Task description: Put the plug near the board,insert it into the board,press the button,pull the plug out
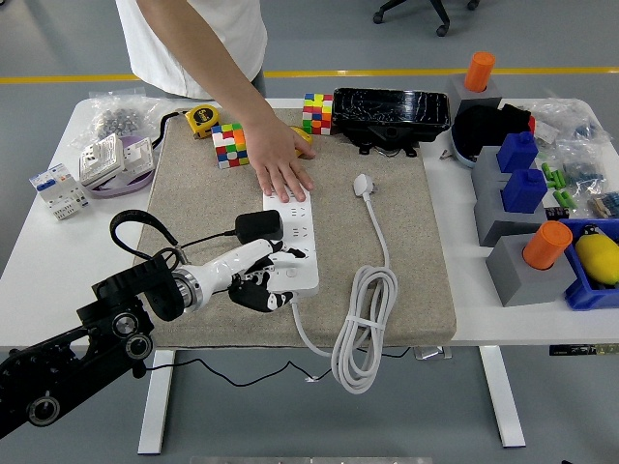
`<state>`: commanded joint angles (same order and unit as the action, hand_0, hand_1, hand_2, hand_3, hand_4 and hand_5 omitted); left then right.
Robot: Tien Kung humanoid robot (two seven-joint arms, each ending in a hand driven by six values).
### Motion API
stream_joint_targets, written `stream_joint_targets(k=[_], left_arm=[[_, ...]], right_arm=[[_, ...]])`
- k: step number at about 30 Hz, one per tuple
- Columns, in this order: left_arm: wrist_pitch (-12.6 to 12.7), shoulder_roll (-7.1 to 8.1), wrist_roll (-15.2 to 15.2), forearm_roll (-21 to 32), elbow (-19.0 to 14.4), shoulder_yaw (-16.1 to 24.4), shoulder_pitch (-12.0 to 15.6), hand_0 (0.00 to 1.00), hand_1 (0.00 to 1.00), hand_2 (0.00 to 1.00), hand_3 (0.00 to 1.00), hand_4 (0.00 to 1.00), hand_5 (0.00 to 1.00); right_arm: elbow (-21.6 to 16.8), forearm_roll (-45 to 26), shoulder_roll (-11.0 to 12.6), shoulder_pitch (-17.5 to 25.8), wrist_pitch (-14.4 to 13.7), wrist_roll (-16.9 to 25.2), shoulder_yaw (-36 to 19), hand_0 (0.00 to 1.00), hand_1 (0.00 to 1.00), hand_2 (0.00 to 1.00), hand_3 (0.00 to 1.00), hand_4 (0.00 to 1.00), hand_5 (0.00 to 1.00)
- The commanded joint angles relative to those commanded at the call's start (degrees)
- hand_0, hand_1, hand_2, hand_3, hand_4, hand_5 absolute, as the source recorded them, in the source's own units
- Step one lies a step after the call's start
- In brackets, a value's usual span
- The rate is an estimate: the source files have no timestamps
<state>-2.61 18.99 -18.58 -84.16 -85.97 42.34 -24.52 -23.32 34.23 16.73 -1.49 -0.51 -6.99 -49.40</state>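
Observation:
A white power strip [295,242] lies on the beige mat [416,242], running from the middle toward the near edge. A black plug [259,226] sits in its left side, its black cord looping off to the left. My left hand [263,281] is at the strip's near end, white thumb side up, black fingers [255,295] curled down against the strip's near left corner and holding nothing. It is just below the black plug and apart from it. A person's hand [280,166] presses flat on the strip's far end.
The strip's own white cable [363,324] lies coiled at the mat's near right, its white plug [363,184] loose further back. Two colour cubes [229,145], a yellow tape measure [201,118] and a black case [392,114] stand at the back. Grey and blue blocks [517,193] crowd the right.

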Motion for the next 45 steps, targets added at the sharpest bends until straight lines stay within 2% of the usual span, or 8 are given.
stream_joint_targets(k=[2, 13, 14, 16, 19, 20, 37, 45], left_arm=[[2.39, -0.15, 2.48, -0.13, 0.49, 0.27, -0.14, 0.167, 0.075, 0.161, 0.642, 0.764, 0.002], [17.12, -1.75, 11.38, -5.11, 6.54, 0.37, -1.91, 0.230, 0.215, 0.336, 0.598, 0.788, 0.047], [17.88, -1.91, 11.68, -5.70, 7.25, 0.31, -2.18, 0.431, 0.532, 0.521, 0.577, 0.871, 0.123], [18.97, -2.25, 11.82, -7.56, 8.73, 0.15, -2.72, 0.431, 0.532, 0.521, 0.577, 0.871, 0.123], [19.48, -2.74, 11.29, -10.04, 10.83, -0.24, -3.51, 0.431, 0.532, 0.521, 0.577, 0.871, 0.123], [19.45, -2.88, 11.12, -10.56, 11.40, -0.31, -3.75, 0.734, 0.766, 0.758, 0.716, 0.996, 0.237], [18.77, -4.63, 9.14, -11.30, 18.98, -3.00, -6.96, 0.745, 0.788, 0.764, 0.766, 0.998, 0.302], [18.45, -4.73, 7.71, -12.54, 21.44, -3.81, -7.59, 0.673, 0.691, 0.636, 0.606, 0.895, 0.143]], right_arm=[[-0.01, -0.03, -0.01, -0.06, -0.01, 0.01, -0.06, 0.679, 0.686, 0.692, 0.595, 0.932, 0.526], [0.00, -0.10, 0.16, -0.25, -0.03, -0.01, -0.01, 0.679, 0.686, 0.692, 0.595, 0.932, 0.527], [0.00, -0.11, 0.15, -0.25, -0.03, 0.00, -0.01, 0.679, 0.686, 0.692, 0.595, 0.932, 0.526], [-0.01, -0.15, 0.12, -0.26, -0.01, 0.00, 0.04, 0.679, 0.686, 0.692, 0.595, 0.932, 0.526], [-0.01, -0.20, 0.07, -0.26, 0.00, 0.01, 0.15, 0.679, 0.686, 0.692, 0.595, 0.932, 0.526], [0.00, -0.22, 0.07, -0.31, 0.00, 0.01, 0.20, 0.680, 0.685, 0.692, 0.595, 0.932, 0.526], [-0.04, -0.32, 0.15, -0.48, 0.01, 0.03, 0.27, 0.679, 0.686, 0.692, 0.595, 0.932, 0.527], [0.05, -0.35, 0.18, -0.44, 0.03, -0.02, 0.35, 0.679, 0.685, 0.692, 0.595, 0.932, 0.527]])
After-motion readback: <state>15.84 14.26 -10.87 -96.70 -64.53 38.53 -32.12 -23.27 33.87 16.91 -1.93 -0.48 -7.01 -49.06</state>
